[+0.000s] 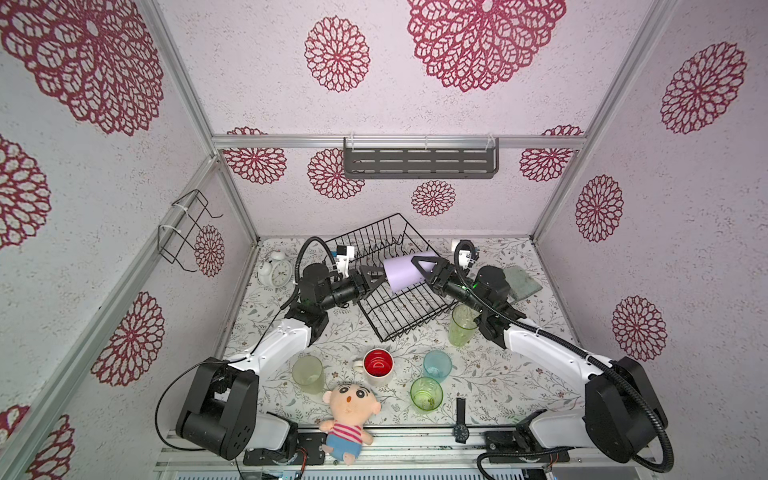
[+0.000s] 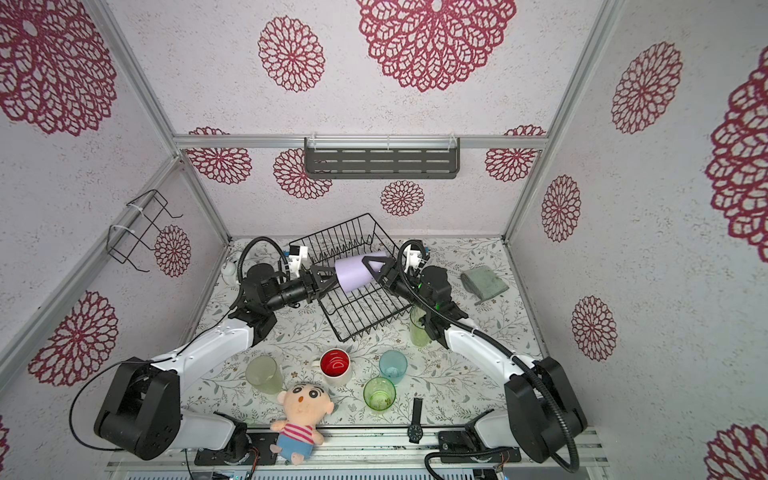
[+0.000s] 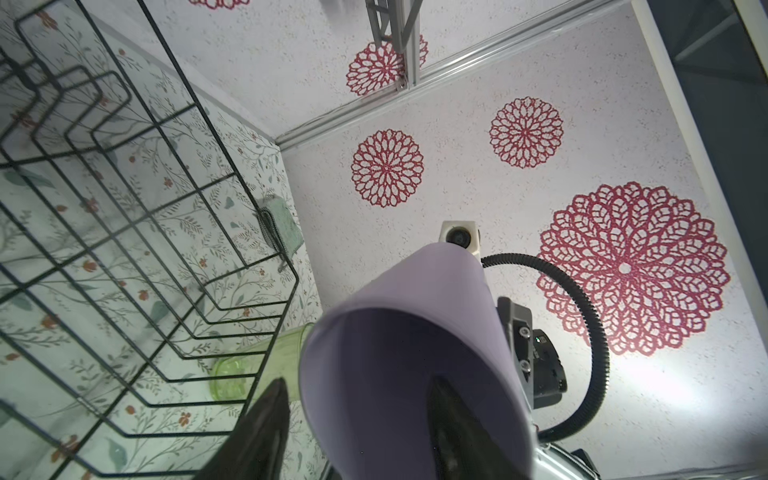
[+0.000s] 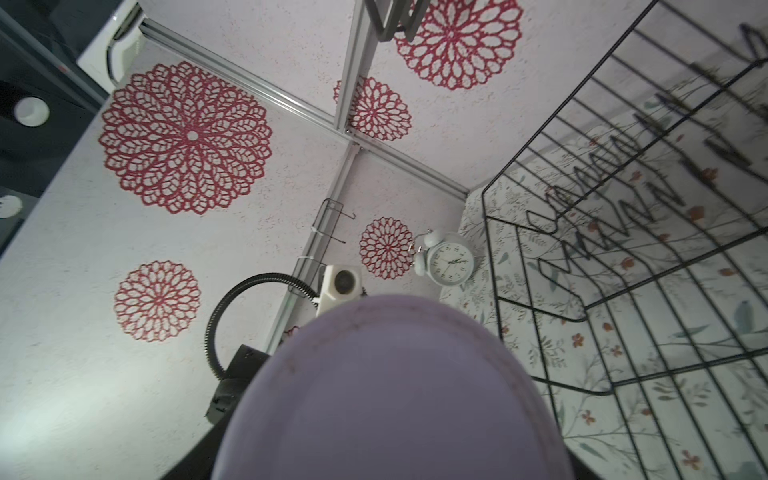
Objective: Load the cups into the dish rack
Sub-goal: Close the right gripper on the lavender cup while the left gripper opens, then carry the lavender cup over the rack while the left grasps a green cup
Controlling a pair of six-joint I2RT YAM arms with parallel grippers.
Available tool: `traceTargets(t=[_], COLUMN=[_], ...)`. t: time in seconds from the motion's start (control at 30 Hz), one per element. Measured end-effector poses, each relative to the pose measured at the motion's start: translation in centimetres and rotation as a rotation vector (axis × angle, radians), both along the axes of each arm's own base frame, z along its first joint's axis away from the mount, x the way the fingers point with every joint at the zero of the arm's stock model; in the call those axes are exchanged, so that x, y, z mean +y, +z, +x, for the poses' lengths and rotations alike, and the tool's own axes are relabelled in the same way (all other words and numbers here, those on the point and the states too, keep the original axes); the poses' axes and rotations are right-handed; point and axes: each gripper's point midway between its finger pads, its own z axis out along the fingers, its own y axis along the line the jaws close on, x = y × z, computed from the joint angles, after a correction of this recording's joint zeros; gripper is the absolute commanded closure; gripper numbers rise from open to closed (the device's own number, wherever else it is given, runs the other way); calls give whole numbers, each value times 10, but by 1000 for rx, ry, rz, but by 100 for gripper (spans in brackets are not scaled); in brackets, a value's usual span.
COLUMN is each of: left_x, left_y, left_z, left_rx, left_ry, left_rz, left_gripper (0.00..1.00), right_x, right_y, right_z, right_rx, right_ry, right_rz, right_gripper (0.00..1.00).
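Found a small black wire holder (image 1: 187,228) on the left wall. Found a white alarm clock (image 1: 274,268) at the far left corner of the table (image 1: 345,332).

Logged the left arm (image 1: 286,336) stretched in toward the middle.

Found a frosted beige tumbler (image 1: 308,374) upright near the table's front edge, well apart from the rack.

Noted a plush doll (image 1: 351,415) lying at the front edge, its head just beside a white mug (image 1: 378,365). Found the mug upright, red inside.

Recorded the left jaws apart. Saw, in the left wrist view, one finger (image 3: 444,415) inside the mouth of the lilac tumbler (image 3: 415,353) and the other finger (image 3: 262,419) outside its wall. Saw neither pressing it.

Placed the dish rack (image 1: 419,325) at mid-table, turned at an angle.

Found the lilac tumbler on its side in the air above the rack, mouth toward the left jaws, base toward the right jaws.

Recorded the right jaws clamped on the tumbler's base end.

Noted a grey slotted shelf (image 1: 419,162) on the back wall.

Found the near green tumbler (image 1: 426,395) and the teal tumbler (image 1: 437,365) upright, just beside each other, in front of the rack.

Found the far green tumbler (image 1: 460,328) upright just beside the rack's near right corner, partly behind the right arm (image 1: 536,345).

Noted a black wristwatch (image 1: 460,419) at the front edge.

Listed a folded green cloth (image 1: 521,282) at the far right.
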Motion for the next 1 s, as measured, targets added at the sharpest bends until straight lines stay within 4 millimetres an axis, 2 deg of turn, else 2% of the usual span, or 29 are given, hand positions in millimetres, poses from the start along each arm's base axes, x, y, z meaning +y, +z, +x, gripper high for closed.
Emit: traceTargets(t=[0.23, 0.43, 0.57, 0.7, 0.83, 0.93, 1.0], left_x=[29, 60, 84, 108, 132, 146, 152], left_y=[-5, -10, -9, -9, -30, -47, -58], left_z=[-1, -9, -20, -30, -40, -49, -58], left_rx=[16, 28, 30, 66, 170, 252, 308], left_ry=[67, 163, 260, 330, 381, 404, 415], left_rz=[21, 121, 233, 296, 345, 386, 410], left_gripper=[36, 33, 27, 25, 22, 1, 3], right_x=[-19, -19, -19, -22, -25, -26, -26], right_y=[-13, -21, -40, -62, -84, -99, -111], right_z=[29, 67, 94, 117, 133, 142, 146], right_rx=[-46, -137, -165, -182, -190, -197, -193], right_ry=[-120, -176, -196, -215, -226, -235, -234], right_rz=[-233, -508, -686, -840, -974, -1051, -1093], right_gripper=[36, 38, 38, 38, 38, 38, 38])
